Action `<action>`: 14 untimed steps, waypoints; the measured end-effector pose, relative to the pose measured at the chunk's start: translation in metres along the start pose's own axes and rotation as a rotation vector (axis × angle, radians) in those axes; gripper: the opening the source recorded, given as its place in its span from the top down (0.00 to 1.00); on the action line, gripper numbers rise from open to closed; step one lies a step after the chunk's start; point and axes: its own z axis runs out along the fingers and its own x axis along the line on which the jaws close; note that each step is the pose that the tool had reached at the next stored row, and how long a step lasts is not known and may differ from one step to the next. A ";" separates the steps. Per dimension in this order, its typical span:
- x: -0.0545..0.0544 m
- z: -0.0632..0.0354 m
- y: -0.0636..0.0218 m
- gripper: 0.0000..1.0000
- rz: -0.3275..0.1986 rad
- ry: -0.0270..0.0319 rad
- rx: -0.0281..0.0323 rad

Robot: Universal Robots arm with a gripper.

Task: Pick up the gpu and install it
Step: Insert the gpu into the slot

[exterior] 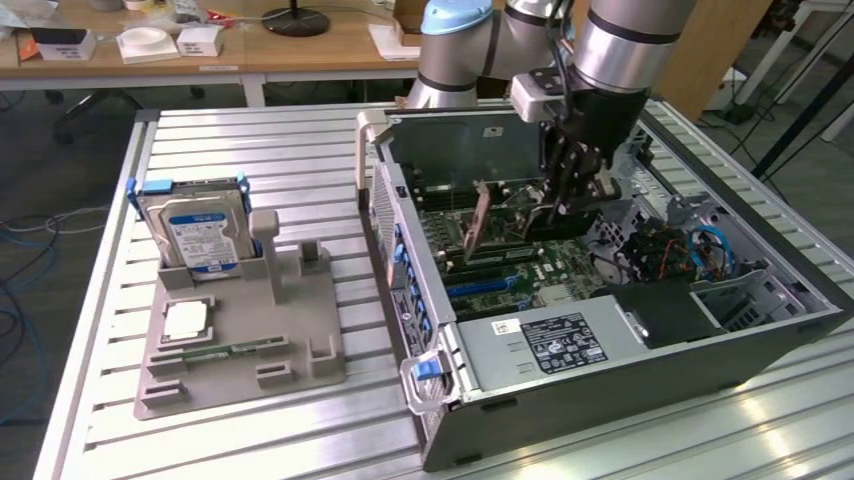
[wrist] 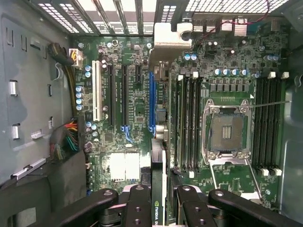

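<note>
1. The slatted metal table carries an open computer case, laid on its side. A grey holder tray lies on the table towards the exterior view's left.
2. The arm reaches down into the case from above.
3. The motherboard lies flat on the case floor. Its empty processor socket sits between banks of memory slots.
4. A hard drive with a blue-white label stands upright at the far end of the tray, well apart from the case.
5. The gpu is inside the case, off the tray. It stands on edge above the motherboard, in line with the blue slot. Its silver end bracket points at the rear grille. Whether the card is seated in the slot cannot be told.
6. The gripper pinches the gpu. The fingers press on both faces of the card.
</note>
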 end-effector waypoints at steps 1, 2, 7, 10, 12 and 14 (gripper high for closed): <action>0.003 0.0037 0.0002 0.74 0.000 -0.0001 0.0001; 0.004 0.0113 0.0038 0.74 0.000 -0.0002 0.0002; 0.009 0.0279 0.0251 0.74 0.000 0.0000 0.0001; 0.009 0.0323 0.0299 0.74 0.000 0.0001 0.0000; 0.010 0.0354 0.0313 0.74 0.000 0.0000 0.0001; 0.010 0.0382 0.0323 0.74 0.000 -0.0001 0.0001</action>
